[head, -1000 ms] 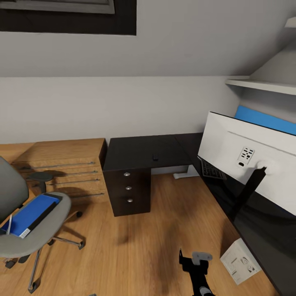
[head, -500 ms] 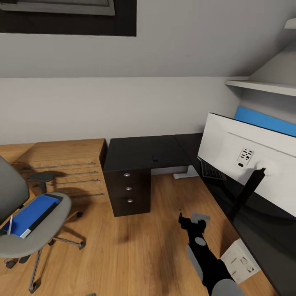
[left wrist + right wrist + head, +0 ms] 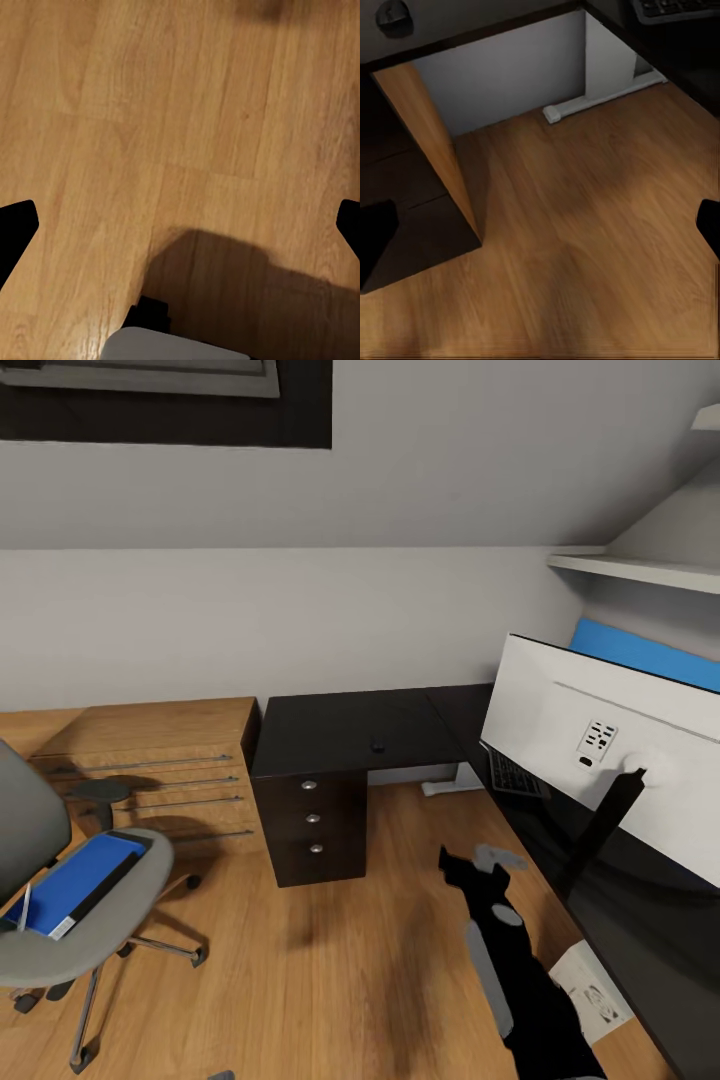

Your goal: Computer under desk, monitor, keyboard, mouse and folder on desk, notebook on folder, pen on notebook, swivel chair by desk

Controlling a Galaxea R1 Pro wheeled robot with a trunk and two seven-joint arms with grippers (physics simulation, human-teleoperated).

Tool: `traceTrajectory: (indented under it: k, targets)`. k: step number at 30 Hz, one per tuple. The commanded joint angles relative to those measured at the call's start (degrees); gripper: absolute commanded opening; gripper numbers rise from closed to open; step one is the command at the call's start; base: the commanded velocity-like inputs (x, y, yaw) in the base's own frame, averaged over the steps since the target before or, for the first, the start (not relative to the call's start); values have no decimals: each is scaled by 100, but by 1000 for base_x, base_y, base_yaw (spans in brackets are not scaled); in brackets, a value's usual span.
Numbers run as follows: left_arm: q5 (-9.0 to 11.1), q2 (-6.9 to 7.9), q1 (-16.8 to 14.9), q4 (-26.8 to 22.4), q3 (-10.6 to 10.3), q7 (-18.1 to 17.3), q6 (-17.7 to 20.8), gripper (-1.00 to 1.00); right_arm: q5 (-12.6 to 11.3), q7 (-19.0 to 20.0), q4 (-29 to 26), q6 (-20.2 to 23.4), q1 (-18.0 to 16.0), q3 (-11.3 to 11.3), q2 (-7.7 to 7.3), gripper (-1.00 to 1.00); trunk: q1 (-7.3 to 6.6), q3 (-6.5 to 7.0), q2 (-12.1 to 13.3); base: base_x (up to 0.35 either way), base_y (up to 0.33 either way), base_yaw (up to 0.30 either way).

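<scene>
The black L-shaped desk [image 3: 340, 725] stands against the far wall, its drawer unit [image 3: 312, 822] at the left end. The wide monitor [image 3: 600, 745] stands on the desk's right wing, white back toward me. The keyboard [image 3: 514, 772] [image 3: 675, 7] lies partly hidden behind it. A small dark mouse [image 3: 378, 743] [image 3: 394, 16] rests on the desk top. At the left, the grey swivel chair [image 3: 95, 935] carries the blue folder [image 3: 78, 878] with a thin pale pen [image 3: 24, 907] beside it. My right gripper [image 3: 478, 860] [image 3: 540, 225] hangs open over the floor near the desk. My left gripper [image 3: 180, 225] is open above bare floorboards.
A white box [image 3: 597, 992] lies on the floor at the desk's edge, beside my right arm. Light wooden low cabinets [image 3: 150, 760] run along the wall left of the desk. The desk's white leg [image 3: 604, 96] stands on the floor. A shelf [image 3: 640, 570] hangs at the upper right.
My right arm has risen and reached forward toward the desk, its gripper now higher and further into the head view. Chair, desk and monitor stay put.
</scene>
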Motion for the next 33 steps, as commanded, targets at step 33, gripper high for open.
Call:
traceTrajectory:
  k: [33]
  targets:
    - [30,-4,-3,11,-18,18,-20,100,20,-64,-758,-127,678,1,-474,100,0,38,-4,0,0,-56]
